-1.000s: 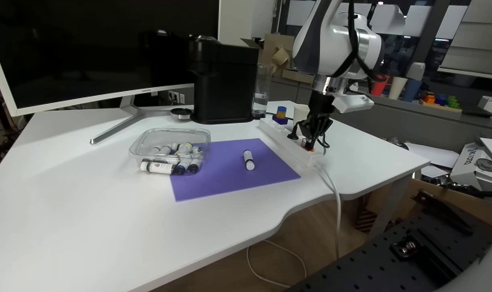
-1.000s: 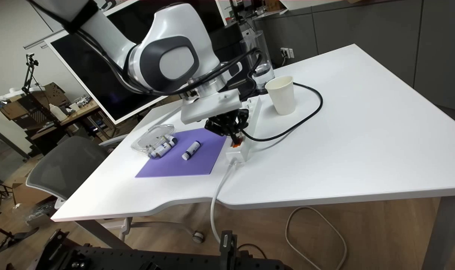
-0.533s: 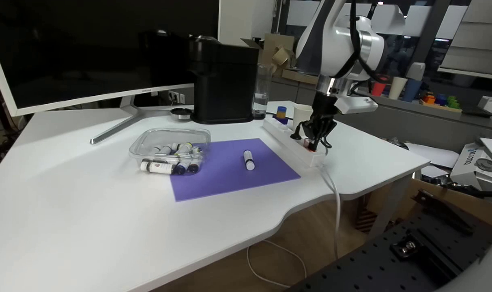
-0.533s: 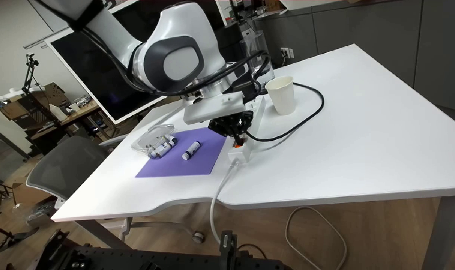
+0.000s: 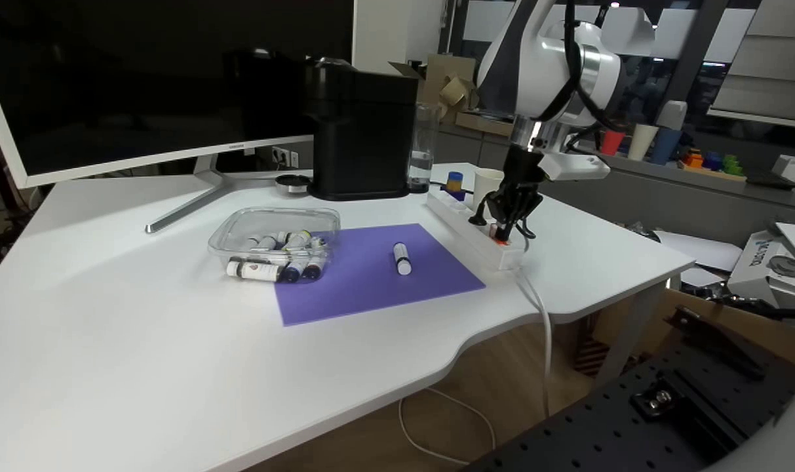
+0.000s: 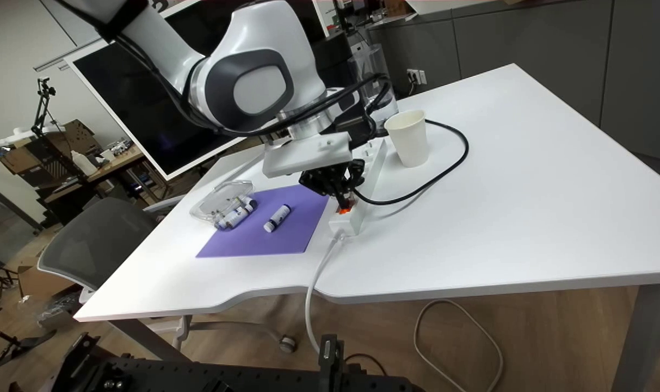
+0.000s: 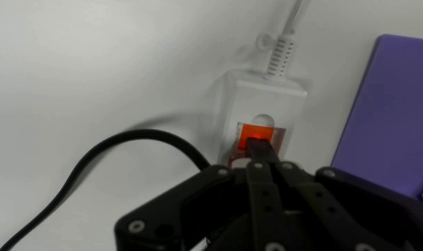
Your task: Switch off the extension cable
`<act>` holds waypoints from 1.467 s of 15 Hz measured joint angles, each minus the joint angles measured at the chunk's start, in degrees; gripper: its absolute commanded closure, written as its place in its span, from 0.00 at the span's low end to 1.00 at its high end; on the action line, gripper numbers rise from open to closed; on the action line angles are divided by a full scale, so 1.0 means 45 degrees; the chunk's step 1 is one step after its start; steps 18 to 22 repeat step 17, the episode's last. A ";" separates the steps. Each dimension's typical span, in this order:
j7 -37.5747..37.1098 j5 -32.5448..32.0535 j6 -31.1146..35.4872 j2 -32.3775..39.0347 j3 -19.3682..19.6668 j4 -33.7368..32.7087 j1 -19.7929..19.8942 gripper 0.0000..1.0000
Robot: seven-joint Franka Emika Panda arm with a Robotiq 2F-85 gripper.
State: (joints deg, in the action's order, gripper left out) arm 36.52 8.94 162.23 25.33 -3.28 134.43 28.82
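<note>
The extension cable is a long white strip, seen in both exterior views (image 5: 505,259) (image 6: 345,225) and in the wrist view (image 7: 267,99). Its white cord leaves the near end and hangs over the table edge. The switch (image 7: 256,130) at that end glows orange-red and also shows in an exterior view (image 6: 344,210). My gripper (image 7: 261,144) is shut with nothing between its fingers, pointing down over the strip. Its fingertips cover the lower part of the switch and seem to touch it. The gripper also shows in both exterior views (image 5: 502,236) (image 6: 344,203).
A black cord (image 6: 436,182) loops from the strip past a white cup (image 6: 408,139). A purple mat (image 5: 364,288) beside the strip bears a small white cylinder (image 5: 402,259). A clear tub (image 5: 328,219), a black machine (image 5: 364,131) and a monitor (image 5: 161,78) stand farther off.
From one second ago to half a second ago, my gripper and the strip shift slightly to the right in both exterior views. Since then the gripper has moved slightly back left.
</note>
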 measured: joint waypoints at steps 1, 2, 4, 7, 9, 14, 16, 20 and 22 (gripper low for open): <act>-0.0023 -0.0009 -0.0241 -0.0219 0.0003 0.0017 -0.0122 0.73; -0.0072 -0.0010 -0.0598 -0.0536 0.0022 0.0035 -0.0288 0.68; -0.0204 -0.0003 -0.1159 -0.1337 0.0063 0.0080 -0.0680 0.54; -0.0869 -0.0077 -0.1968 -0.2716 0.0412 0.0113 -0.1490 0.34; -0.1994 -0.0716 -0.2843 -0.3599 0.0961 0.0098 -0.2184 0.20; -0.5058 -0.2433 -0.5941 -0.5177 0.1827 -0.0258 -0.3405 0.00; -0.5682 -0.2525 -0.7221 -0.5487 0.1872 -0.0536 -0.3677 0.00; -0.5842 -0.2509 -0.7774 -0.5570 0.1873 -0.0683 -0.3770 0.00; -0.5842 -0.2509 -0.7774 -0.5570 0.1873 -0.0683 -0.3770 0.00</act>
